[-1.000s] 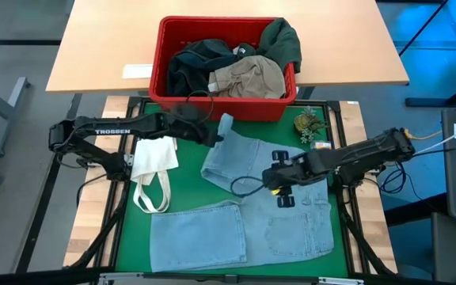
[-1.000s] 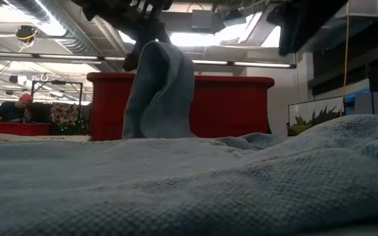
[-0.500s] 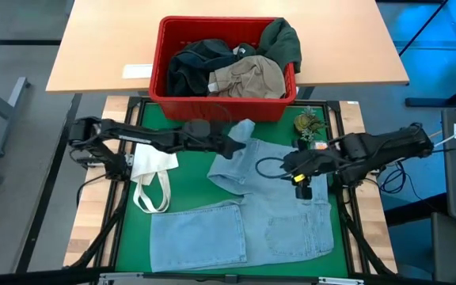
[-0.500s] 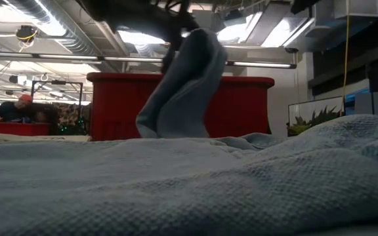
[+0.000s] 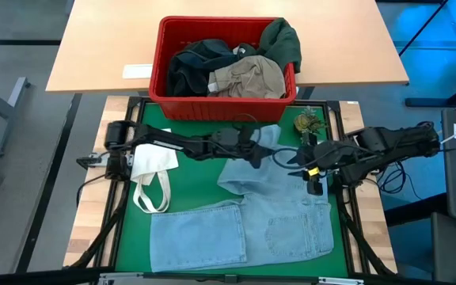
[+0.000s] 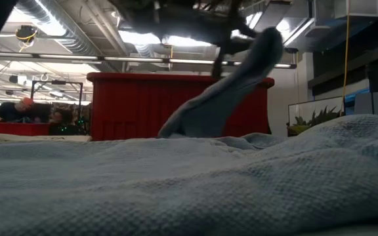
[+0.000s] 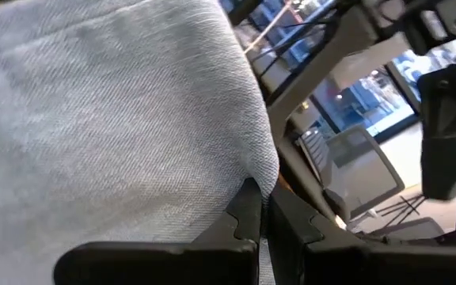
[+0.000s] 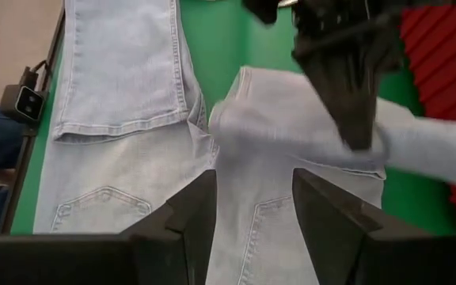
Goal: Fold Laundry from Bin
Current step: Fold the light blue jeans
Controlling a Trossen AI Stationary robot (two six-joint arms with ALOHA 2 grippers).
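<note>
Green matting carries the jeans, while other laundry sits in the bin behind. Left gripper pinches a lifted leg end mid-fold; right gripper hovers beside it, fingers spread, empty. Next, I'd guess, laying that leg flat over the seat.

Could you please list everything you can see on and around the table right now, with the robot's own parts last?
jeans: one, light blue denim, spread on the green mat, one leg lifted near the bin.
bin: one, red, on the wooden table beyond the mat.
laundry in bin: several pieces, dark green, black and khaki-beige, piled inside.
tote bag: one, white, on the mat's left side.
small plant: one, green, on the mat near the bin's right corner.
paper label: one, white, left of the bin.
left gripper: shut on the lifted jeans leg.
right gripper: open, above the jeans, right side.
</note>
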